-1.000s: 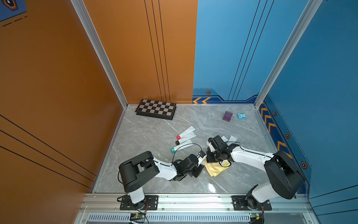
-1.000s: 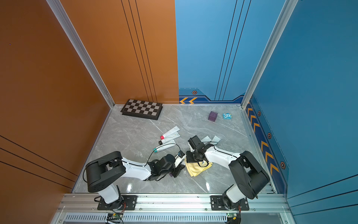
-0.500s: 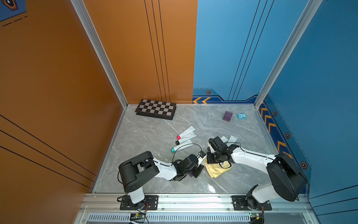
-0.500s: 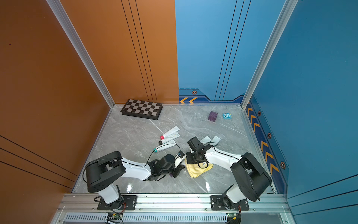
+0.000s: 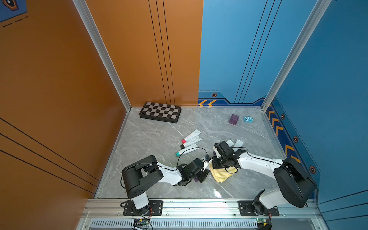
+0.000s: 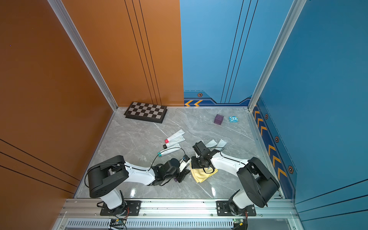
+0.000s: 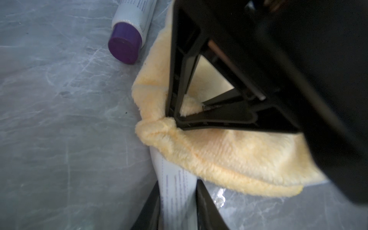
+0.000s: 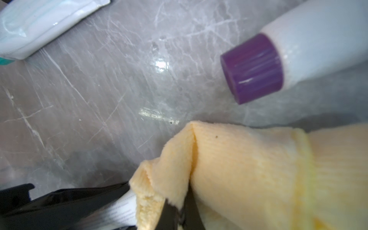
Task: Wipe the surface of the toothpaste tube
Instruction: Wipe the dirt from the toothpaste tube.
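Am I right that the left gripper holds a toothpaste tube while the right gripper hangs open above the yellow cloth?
No: the right wrist view shows the right gripper shut on the yellow cloth; the left gripper does hold the toothpaste tube.

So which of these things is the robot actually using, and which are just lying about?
In use:
white printed toothpaste tube, clamped in the left gripper
fluffy yellow cloth, pinched in the right gripper, draped over the tube

Lying about:
checkered chessboard
purple cube
small blue box
three white tubes with pink, black and teal caps
white purple-capped tube beside the cloth
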You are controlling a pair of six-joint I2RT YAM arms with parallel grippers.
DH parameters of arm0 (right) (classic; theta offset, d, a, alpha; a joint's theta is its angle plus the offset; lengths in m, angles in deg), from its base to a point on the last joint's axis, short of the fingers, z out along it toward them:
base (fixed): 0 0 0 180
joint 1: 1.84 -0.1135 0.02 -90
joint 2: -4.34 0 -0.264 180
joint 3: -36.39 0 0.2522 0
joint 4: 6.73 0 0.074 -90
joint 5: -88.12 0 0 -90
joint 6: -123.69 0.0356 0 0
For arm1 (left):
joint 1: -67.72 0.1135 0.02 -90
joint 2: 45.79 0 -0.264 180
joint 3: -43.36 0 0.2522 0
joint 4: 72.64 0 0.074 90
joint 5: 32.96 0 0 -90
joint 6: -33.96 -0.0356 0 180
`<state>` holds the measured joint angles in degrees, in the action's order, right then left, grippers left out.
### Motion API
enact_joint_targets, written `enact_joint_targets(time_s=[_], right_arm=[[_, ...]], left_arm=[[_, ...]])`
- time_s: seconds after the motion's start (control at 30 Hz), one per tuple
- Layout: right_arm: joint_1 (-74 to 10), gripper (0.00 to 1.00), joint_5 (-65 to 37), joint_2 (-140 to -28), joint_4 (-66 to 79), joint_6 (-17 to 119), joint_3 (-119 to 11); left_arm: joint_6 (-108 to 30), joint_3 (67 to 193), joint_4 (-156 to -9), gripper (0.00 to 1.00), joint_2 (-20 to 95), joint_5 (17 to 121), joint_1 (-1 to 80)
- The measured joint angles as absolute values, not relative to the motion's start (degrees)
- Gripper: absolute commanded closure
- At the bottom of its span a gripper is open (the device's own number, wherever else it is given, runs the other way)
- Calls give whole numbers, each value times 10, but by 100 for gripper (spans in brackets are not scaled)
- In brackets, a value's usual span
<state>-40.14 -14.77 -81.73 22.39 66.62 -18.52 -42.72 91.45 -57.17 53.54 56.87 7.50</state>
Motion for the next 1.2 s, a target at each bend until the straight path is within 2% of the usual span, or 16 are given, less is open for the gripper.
enact_joint_targets(time_s=[0.5, 1.2], right_arm=[[-406, 100, -78, -825, 279, 661, -211], [-401, 100, -101, -825, 265, 667, -206]], left_arm=[[-425, 917, -565, 72, 541, 571, 76], [-422, 924, -563, 73, 548, 573, 76]])
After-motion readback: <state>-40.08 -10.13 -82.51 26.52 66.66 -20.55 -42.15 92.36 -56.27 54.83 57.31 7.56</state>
